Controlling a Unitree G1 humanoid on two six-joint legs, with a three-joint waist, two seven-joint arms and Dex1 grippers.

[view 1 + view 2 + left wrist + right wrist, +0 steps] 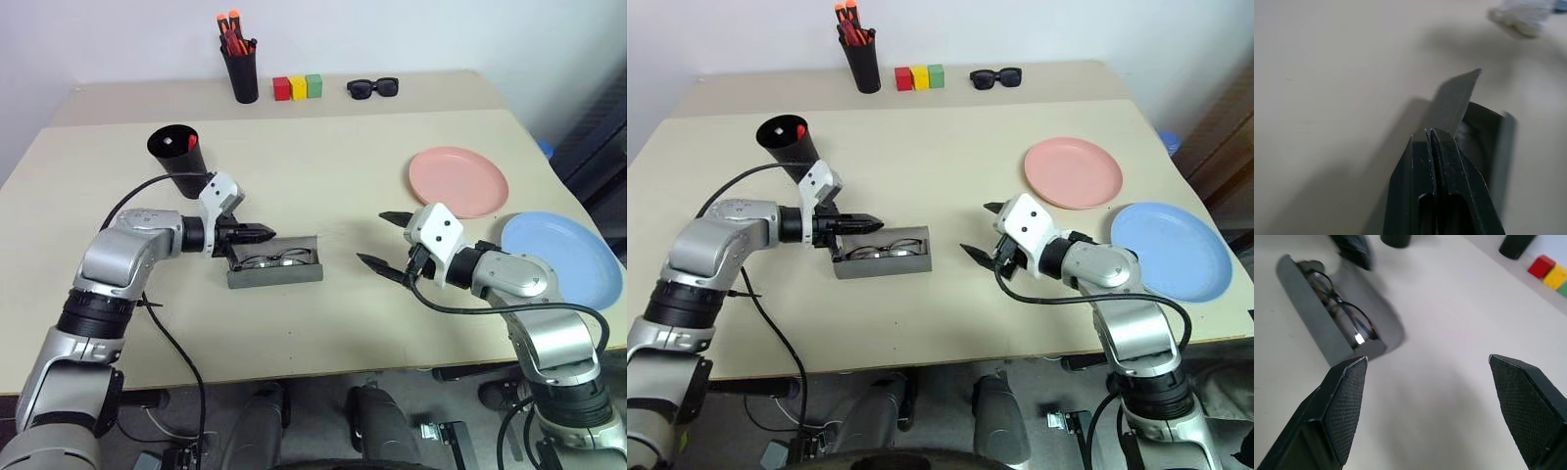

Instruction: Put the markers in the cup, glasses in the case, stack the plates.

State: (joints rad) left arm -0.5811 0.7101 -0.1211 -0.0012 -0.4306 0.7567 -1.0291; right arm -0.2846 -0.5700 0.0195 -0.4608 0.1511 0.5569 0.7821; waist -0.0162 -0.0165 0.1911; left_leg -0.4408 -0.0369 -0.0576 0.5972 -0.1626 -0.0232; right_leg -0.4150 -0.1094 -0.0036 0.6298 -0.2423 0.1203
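Between closed left jaws and wide right jaws: case [275, 266] with glasses [277, 259].

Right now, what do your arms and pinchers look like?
Shiny silver metal arms with black joints. Each wrist has a white block, and a thin black cable loops beside each arm. The left gripper and right gripper each have two pointed black fingers with bumpy, textured pads.

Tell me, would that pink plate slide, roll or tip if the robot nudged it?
The pink plate lies flat on the smooth table, so it would probably slide rather than roll or tip. It looks like thin plastic, so likely light and stiff. Its low rim leaves little for the open right gripper to pinch, so it may slip.
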